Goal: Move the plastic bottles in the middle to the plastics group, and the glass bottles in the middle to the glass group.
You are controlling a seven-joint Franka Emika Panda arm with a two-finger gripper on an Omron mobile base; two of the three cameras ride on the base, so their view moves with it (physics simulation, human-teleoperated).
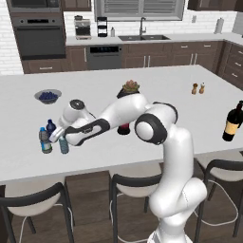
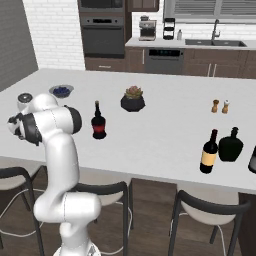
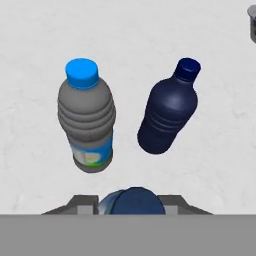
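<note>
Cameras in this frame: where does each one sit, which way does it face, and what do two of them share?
Left base view: behind-left of the arm, facing the island; the arm reaches left to the small bottles.
Right base view: behind-right, same island; arm at left.
Hand view: looks down past the gripper shut on the pale-blue bottle.
Shared: the wine bottle.

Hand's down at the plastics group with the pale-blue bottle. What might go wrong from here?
1. The pale-blue bottle stands close beside the grey labelled bottle and the dark-blue bottle; opening or lifting the hand carelessly might knock one over.
2. The arm reaches low across the counter, and the red-label bottle stands near it; a wide swing back could hit it.
</note>
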